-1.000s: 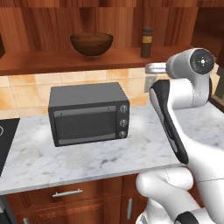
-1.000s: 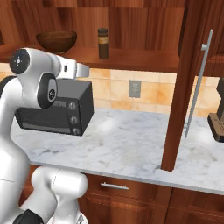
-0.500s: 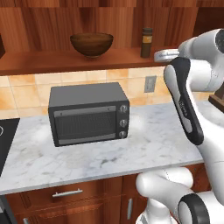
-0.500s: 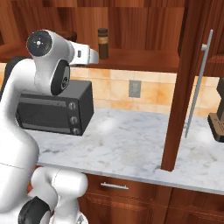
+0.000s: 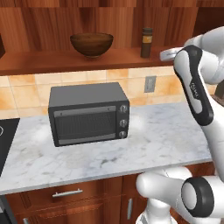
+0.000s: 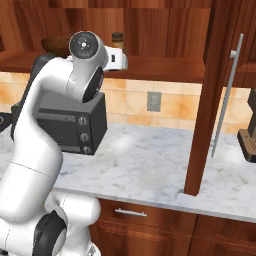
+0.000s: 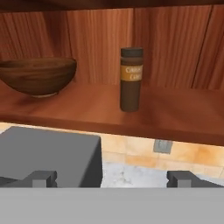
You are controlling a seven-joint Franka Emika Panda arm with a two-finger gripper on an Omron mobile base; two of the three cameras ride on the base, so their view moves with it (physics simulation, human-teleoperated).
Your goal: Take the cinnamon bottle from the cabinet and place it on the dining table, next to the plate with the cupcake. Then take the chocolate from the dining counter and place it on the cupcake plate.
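Arm raised to shelf height; jaws spread wide, nothing held, bottle untouched.

Over the last second the arm has swung up from in front of the toaster oven (image 5: pixel 87 114), and the gripper (image 7: pixel 111 177) now faces the cabinet (image 7: pixel 175 109) shelf, still well short of it. Judgement: reach phase of the first step; the next move is a straight advance at the bottle. The cinnamon bottle (image 7: pixel 131 79) stands upright on the shelf plank, at 12 o'clock from the fingertips (image 7: pixel 43 177) in the hand view, with the wooden bowl (image 7: pixel 37 76) well apart at its 9 o'clock. Dark brown cylinder, darker cap, tan label band below the cap.
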